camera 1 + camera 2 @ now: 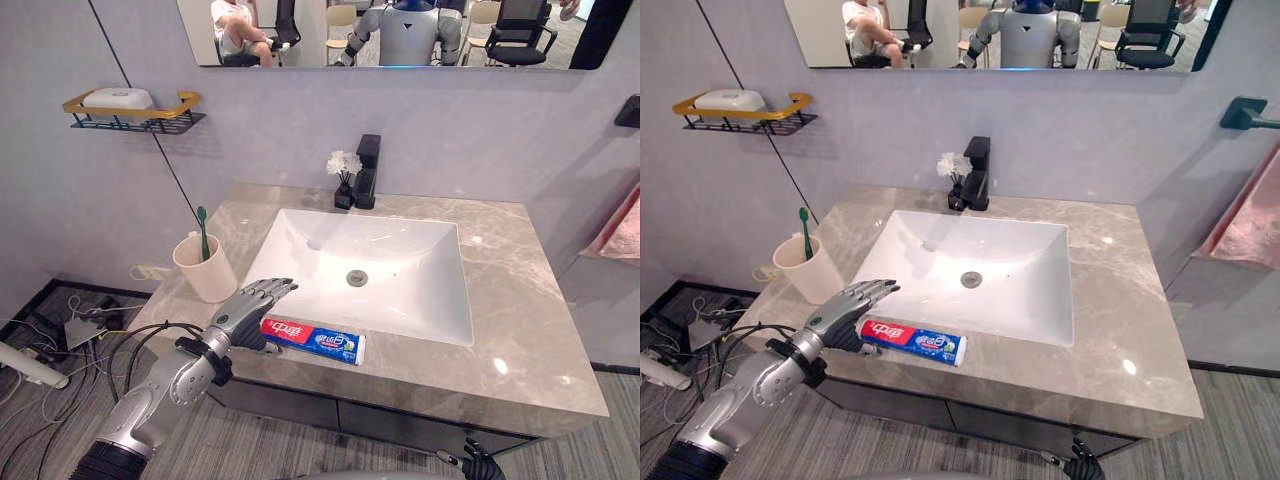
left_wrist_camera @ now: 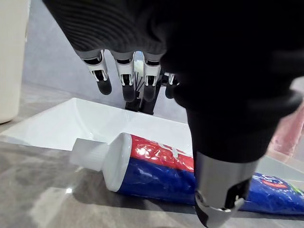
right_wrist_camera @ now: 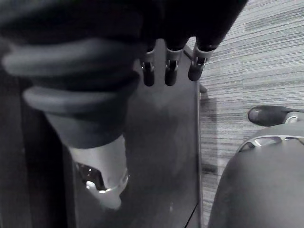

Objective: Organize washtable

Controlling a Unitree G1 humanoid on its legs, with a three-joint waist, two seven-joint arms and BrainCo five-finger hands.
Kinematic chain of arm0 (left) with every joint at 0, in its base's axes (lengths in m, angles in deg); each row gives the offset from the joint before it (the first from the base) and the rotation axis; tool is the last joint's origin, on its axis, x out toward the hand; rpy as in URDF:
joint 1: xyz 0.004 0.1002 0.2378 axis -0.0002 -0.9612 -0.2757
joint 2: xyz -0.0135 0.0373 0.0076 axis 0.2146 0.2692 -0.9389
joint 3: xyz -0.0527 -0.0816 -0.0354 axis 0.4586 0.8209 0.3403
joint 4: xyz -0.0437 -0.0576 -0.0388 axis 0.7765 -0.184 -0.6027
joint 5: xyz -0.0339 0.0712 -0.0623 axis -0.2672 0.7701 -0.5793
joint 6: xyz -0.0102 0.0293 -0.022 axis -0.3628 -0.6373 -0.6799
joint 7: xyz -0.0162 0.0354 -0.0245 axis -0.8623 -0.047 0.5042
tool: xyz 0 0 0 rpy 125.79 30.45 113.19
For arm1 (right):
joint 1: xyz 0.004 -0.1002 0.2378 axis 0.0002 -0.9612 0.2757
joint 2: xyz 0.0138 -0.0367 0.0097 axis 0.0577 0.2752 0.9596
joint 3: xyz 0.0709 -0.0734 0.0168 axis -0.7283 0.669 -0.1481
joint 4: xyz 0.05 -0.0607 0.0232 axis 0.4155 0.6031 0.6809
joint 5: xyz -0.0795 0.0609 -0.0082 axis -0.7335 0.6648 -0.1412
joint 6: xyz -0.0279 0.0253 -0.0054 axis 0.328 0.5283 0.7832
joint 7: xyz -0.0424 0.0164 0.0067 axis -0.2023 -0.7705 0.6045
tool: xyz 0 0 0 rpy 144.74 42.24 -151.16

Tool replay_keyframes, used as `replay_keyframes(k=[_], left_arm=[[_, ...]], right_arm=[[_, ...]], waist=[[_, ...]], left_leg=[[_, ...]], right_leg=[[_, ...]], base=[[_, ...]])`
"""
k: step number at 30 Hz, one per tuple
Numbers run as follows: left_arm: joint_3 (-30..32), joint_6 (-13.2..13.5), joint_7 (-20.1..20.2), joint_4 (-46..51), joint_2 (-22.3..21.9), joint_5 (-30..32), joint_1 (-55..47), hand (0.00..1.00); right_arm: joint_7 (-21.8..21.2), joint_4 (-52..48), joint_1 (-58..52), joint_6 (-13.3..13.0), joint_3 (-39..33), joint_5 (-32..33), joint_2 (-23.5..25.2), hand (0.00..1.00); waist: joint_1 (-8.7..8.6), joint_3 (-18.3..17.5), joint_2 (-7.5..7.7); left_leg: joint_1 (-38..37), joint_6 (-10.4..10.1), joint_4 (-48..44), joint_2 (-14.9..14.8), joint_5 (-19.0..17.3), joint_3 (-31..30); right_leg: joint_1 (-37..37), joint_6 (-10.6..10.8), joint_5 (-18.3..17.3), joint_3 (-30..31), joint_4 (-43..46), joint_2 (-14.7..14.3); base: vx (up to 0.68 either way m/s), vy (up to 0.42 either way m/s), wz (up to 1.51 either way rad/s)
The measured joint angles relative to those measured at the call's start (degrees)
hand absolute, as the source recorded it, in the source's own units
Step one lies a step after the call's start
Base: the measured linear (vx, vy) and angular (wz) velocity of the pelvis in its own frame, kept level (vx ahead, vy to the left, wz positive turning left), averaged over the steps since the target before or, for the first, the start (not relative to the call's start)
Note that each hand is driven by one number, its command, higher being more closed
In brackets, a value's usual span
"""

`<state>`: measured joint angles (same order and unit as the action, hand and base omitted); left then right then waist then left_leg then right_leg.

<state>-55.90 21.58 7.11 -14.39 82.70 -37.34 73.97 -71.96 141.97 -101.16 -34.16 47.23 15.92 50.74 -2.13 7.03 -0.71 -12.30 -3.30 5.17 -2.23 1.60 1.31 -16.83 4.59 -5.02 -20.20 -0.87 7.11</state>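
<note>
The left robot hand (image 1: 250, 305) covers the cap end of the toothpaste tube (image 1: 325, 341) on the worktop (image 1: 520, 330) in the head views. In the left wrist view its thumb masks part of the tube, whose tail runs off the edge. The toothbrush (image 1: 203, 232) shaft disappears inside the cup (image 1: 208, 275). A pink cloth (image 1: 622, 235) is cropped at the right.

Bright, even light, glare spots on the countertop (image 1: 520, 320), right wrist view dim
</note>
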Motion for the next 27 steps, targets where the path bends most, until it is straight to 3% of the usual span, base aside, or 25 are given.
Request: replay_keyframes(k=[8, 9, 27], left_arm=[[-0.16, -0.01, 0.03, -1.02, -0.04, -0.03, 0.05, 0.0], [-0.17, -0.02, 0.1, -1.09, -0.03, -0.04, 0.05, 1.0], [-1.71, 0.47, 2.65, -2.23, 0.25, -0.59, 0.13, 1.0]], right_arm=[[-0.06, 0.0, 0.04, 0.22, -0.01, 0.01, -0.01, 0.0], [-0.08, 0.0, 0.18, 0.22, -0.01, 0.01, -0.01, 0.0], [-0.22, 0.0, 0.53, 0.56, 0.16, 0.06, -1.18, 0.0]], waist=[[-0.1, 0.21, 0.23], [-0.1, 0.2, 0.21], [-0.18, 0.22, -1.19]], left_leg=[[-0.06, 0.0, 0.04, -0.01, -0.01, 0.41], [-0.09, 0.0, 0.04, -0.03, -0.01, 0.43], [-0.38, -0.19, 0.08, -0.4, -0.17, 1.71]], right_leg=[[0.04, 0.01, 0.0, 0.22, -0.06, 0.0], [0.04, 0.01, 0.0, 0.26, -0.04, -0.02], [0.33, -0.01, 0.01, 1.58, -0.03, -0.28]], base=[[-0.01, 0.0, 0.0], [-0.06, 0.0, -0.01], [-0.03, 0.0, -0.03]])
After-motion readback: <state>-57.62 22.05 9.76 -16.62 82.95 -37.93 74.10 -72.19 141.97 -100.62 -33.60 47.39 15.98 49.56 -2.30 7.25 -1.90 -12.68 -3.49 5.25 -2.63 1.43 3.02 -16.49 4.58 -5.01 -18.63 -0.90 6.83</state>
